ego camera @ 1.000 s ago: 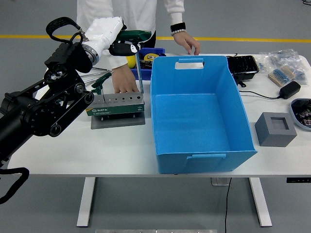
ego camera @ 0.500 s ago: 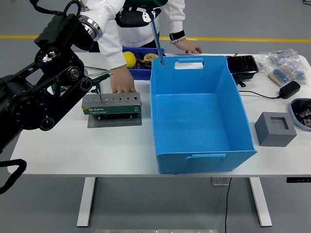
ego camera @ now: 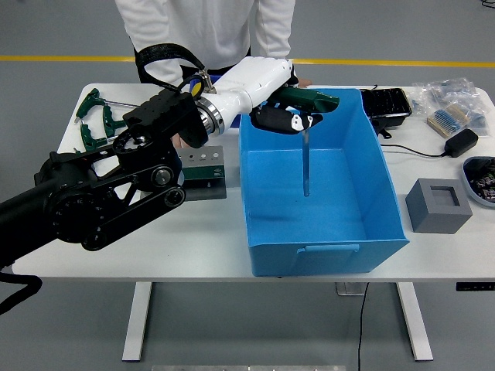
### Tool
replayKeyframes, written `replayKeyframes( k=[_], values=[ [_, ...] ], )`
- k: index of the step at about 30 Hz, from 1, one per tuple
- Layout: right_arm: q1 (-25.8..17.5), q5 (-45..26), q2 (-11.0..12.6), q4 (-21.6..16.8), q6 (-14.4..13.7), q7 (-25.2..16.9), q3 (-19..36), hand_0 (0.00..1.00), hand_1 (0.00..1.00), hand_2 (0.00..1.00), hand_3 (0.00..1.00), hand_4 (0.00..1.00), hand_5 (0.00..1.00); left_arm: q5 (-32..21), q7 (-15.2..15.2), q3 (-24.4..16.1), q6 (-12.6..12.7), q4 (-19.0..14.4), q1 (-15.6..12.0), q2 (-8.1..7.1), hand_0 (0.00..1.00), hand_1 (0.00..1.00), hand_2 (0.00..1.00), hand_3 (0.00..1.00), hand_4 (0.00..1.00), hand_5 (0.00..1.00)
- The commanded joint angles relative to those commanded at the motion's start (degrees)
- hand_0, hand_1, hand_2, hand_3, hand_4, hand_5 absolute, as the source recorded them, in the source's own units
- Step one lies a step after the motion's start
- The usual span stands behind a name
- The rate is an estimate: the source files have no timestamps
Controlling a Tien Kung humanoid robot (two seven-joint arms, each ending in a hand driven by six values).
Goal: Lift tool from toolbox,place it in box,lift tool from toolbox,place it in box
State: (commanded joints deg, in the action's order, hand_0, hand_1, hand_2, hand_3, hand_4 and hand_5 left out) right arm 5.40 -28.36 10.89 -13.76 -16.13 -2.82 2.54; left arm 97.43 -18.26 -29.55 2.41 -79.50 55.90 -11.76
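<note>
One view only, the head view. Half a second ago the left robot hand (ego camera: 282,117) was raised high at the far left of the box, with the tool's shaft just crossing the far-left rim; now the arm has swung right and nearer, so the hand hangs over the far part of the blue box (ego camera: 321,239). It is clamped on the green handle of one tool (ego camera: 308,139). The handle lies roughly level, running left to right, while the thin shaft, the tool's long axis, points straight down into the box, its tip above or near the floor; contact cannot be judged.

The arm now covers most of the grey toolbox (ego camera: 203,166), which sits on the tabletop (ego camera: 201,247) just left of the box. Three more green-handled tools (ego camera: 99,124) lie at the far left corner. One grey block (ego camera: 438,205) stands right of the box. A person (ego camera: 205,31) stands at the far side. No right robot hand appears.
</note>
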Motion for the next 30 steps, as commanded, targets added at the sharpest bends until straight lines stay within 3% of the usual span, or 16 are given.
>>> replayKeyframes(
  k=[3, 4, 9, 10, 15, 16, 21, 22, 23, 30],
  values=[
    [0.03, 0.41, 0.07, 0.0, -0.09, 0.08, 0.19, 0.692, 0.657, 0.739, 0.594, 0.813, 0.745, -4.15, 1.22, 2.6, -3.83, 0.61, 0.31, 0.42, 0.222, 0.09, 0.13, 0.15, 0.674, 0.466],
    [0.02, 0.5, 0.08, 0.0, -0.12, 0.09, 0.25, 0.692, 0.655, 0.736, 0.592, 0.814, 0.745, -4.88, 1.89, 3.32, -4.75, 1.1, 0.34, 0.67, 0.385, 0.294, 0.329, 0.4, 0.701, 0.441],
    [0.01, 0.97, 0.19, -0.02, -0.28, 0.12, 0.54, 0.692, 0.655, 0.736, 0.592, 0.814, 0.745, -5.3, 3.92, 4.9, -5.58, 3.06, 0.61, 1.66, 0.385, 0.294, 0.329, 0.4, 0.701, 0.441],
    [0.01, 1.1, 0.21, -0.01, -0.33, 0.13, 0.64, 0.692, 0.654, 0.734, 0.589, 0.813, 0.745, -5.19, 4.77, 4.97, -5.61, 3.27, 0.72, 1.88, 0.525, 0.488, 0.498, 0.519, 0.746, 0.413],
    [0.07, 1.79, 0.31, -0.02, -0.54, 0.2, 1.06, 0.692, 0.654, 0.734, 0.589, 0.813, 0.745, -3.64, 9.02, 4.79, -7.18, 4.09, 1.23, 3.13, 0.525, 0.488, 0.498, 0.519, 0.746, 0.413],
    [0.09, 1.9, 0.31, -0.02, -0.58, 0.22, 1.14, 0.692, 0.653, 0.733, 0.587, 0.812, 0.743, -3.16, 9.63, 4.83, -7.57, 4.21, 1.25, 3.37, 0.648, 0.616, 0.652, 0.569, 0.799, 0.392],
    [0.2, 2.43, 0.33, -0.07, -0.77, 0.32, 1.52, 0.692, 0.653, 0.733, 0.587, 0.812, 0.743, -2.27, 11.11, 5.24, -7.2, 5.55, 0.96, 4.56, 0.648, 0.616, 0.652, 0.569, 0.799, 0.392],
    [0.21, 2.5, 0.33, -0.07, -0.81, 0.34, 1.58, 0.69, 0.652, 0.732, 0.585, 0.812, 0.745, -2.17, 11.2, 5.24, -7.06, 5.86, 0.93, 4.7, 0.68, 0.657, 0.728, 0.607, 0.798, 0.395],
    [0.25, 2.67, 0.33, -0.08, -0.86, 0.38, 1.66, 0.69, 0.652, 0.732, 0.585, 0.812, 0.745, -2.12, 11.33, 5.14, -6.79, 6.35, 0.9, 4.84, 0.68, 0.657, 0.728, 0.607, 0.798, 0.395],
    [0.31, 3.28, 0.45, -0.13, -0.92, 0.47, 1.96, 0.691, 0.651, 0.731, 0.585, 0.812, 0.745, -1.53, 12.45, 3.89, -5.18, 7.31, 0.89, 4.91, 0.685, 0.662, 0.737, 0.609, 0.772, 0.397]
  ],
)
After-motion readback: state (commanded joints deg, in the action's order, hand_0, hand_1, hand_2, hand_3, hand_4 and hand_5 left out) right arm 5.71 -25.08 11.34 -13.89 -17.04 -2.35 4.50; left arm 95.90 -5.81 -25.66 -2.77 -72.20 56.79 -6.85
